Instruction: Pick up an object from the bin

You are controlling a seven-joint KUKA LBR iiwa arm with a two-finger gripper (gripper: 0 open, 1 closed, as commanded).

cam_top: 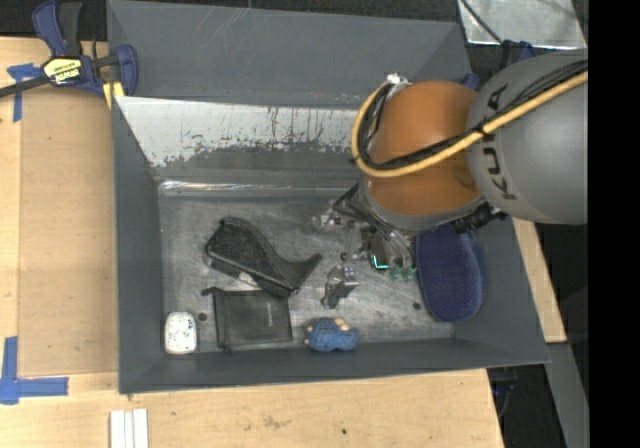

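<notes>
Here, the likeliest target is a small blue lumpy thing (331,336), rounded and knobbly, lying on the floor close to the front wall of the bin (300,371). The gripper (342,288) hangs just behind it, over bare floor, with nothing visibly held. Whether it is parted or clenched, you cannot tell from this view.

To do this step well, I judge you should bring the gripper toward the front wall until it is centred on the blue thing. Then descend straight, keeping clear of that wall.

Mind 2 neighbours: a flat black square pouch (252,320) just to its left in the view, and a curved black piece (250,254) behind that. A dark blue oval pad (452,274) lies to the right, below the arm's orange cover (420,151). A small white thing (180,332) sits in the front left corner.
</notes>
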